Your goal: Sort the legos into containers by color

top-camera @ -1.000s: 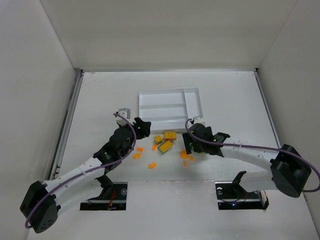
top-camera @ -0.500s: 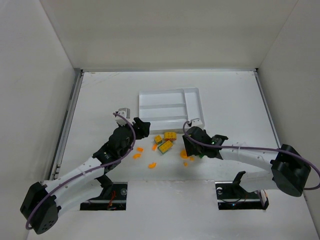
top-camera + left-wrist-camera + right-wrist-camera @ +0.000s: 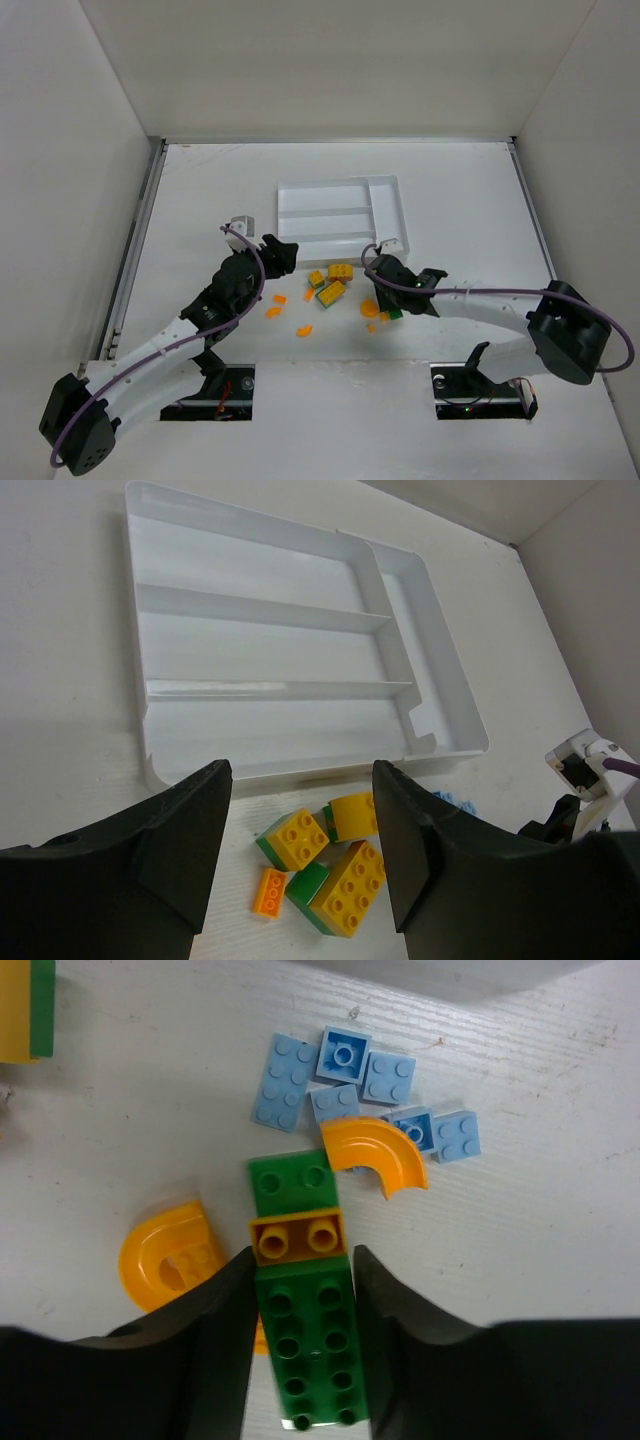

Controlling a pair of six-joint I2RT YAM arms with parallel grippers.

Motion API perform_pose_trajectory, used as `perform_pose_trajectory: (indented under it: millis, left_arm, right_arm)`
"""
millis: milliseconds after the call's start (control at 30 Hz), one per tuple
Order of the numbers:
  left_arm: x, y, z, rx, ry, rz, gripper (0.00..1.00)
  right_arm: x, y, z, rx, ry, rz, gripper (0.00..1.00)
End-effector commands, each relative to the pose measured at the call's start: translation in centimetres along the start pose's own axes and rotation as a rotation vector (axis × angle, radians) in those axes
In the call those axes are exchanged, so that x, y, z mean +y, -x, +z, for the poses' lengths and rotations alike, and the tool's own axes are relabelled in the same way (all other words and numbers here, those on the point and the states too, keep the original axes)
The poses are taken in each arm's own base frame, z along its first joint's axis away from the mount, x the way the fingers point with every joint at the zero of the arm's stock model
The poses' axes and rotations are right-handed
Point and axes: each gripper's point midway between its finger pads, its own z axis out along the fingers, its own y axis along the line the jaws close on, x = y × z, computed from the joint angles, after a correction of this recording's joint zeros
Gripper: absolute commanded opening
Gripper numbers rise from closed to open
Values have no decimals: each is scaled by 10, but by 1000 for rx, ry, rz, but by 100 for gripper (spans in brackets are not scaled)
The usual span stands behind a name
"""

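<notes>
The long green studded plastic brick [image 3: 310,1355] lies flat near the middle of the white table [image 3: 200,190], with a small orange two-stud brick [image 3: 298,1237] clipped across its top. The right gripper [image 3: 302,1270] is closing on the green brick's two long sides. Taking it by the narrow width probably gives the firmest hold for a lift.

Around it lie two curved orange pieces [image 3: 378,1148] and a cluster of flat light-blue plastic squares [image 3: 345,1055], close enough to be nudged when the brick rises. The stacked orange brick will likely need separating before colours can be sorted.

Toward the far edge sits the shallow white plastic tray [image 3: 250,570], its long sections bare. Just on its near side lie the yellow-and-green stacked bricks [image 3: 350,885].

The left gripper [image 3: 300,780] hangs to the left of those, fingers spread wide with nothing between them. It is held still, pointing nearly level, while staying well apart from the other arm.
</notes>
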Motion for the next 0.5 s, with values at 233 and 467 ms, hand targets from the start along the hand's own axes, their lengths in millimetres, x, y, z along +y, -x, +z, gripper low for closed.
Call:
perform_pose_trajectory:
  millis: [233,467]
  left_arm:
    - [-25,18,-4,-13,-88,-87,56]
    - [-79,43,-19,-12,-294,-207,52]
  right_arm:
    - [-6,65,-48,-228,55,128,20]
    - [43,138,-115,-490,467,238,18]
